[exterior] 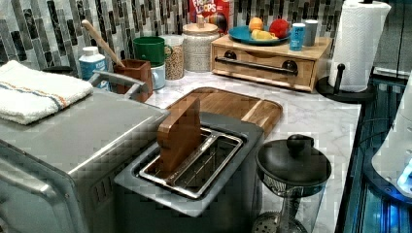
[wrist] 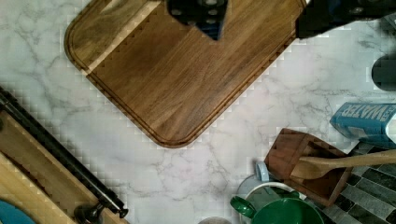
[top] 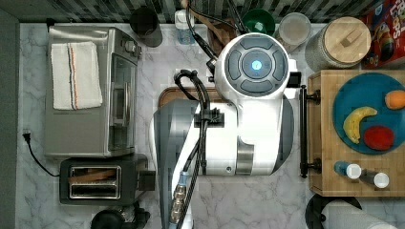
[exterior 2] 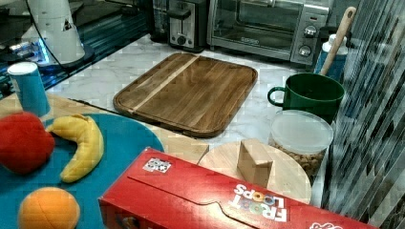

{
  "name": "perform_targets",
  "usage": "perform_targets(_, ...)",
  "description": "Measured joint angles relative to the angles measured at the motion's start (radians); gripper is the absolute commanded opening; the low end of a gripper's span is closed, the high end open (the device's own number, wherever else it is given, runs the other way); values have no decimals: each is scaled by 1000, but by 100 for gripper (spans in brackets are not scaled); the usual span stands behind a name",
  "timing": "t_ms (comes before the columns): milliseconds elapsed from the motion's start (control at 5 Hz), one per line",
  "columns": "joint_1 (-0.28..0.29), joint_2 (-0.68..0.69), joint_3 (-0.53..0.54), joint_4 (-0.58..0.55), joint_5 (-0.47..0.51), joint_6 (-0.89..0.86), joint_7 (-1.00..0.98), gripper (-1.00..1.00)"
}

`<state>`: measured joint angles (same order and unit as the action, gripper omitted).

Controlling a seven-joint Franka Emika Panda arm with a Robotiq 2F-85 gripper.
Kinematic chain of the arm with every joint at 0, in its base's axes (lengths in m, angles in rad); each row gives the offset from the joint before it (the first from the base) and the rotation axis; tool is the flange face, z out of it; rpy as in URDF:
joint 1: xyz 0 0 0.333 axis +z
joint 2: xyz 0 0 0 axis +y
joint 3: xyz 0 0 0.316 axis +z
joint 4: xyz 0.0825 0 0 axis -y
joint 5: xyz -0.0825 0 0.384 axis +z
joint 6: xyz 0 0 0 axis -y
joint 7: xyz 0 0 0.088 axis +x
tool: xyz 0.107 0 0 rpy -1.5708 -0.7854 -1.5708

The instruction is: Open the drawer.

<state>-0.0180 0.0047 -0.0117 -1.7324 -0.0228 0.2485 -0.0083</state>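
The drawer is a shallow light-wood box at the back of the counter, and it looks shut. Its long black bar handle runs across the front on two black mounts. In the top view the handle lies along the drawer's left side, just right of my white arm. The wrist view has the handle running diagonally past the drawer front. My gripper hangs open above the brown wooden board, well apart from the handle, with nothing between its fingers.
A blue plate of toy fruit and two shakers sit on the drawer box. Green mug, utensil holder and water carton stand near the backsplash. A toaster and oven are on the top view's left; a paper-towel roll stands beside the drawer.
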Motion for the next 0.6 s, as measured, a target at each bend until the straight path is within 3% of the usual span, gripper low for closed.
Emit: perform_targets(600,0,13,-2,-17,-1,10,-1,100)
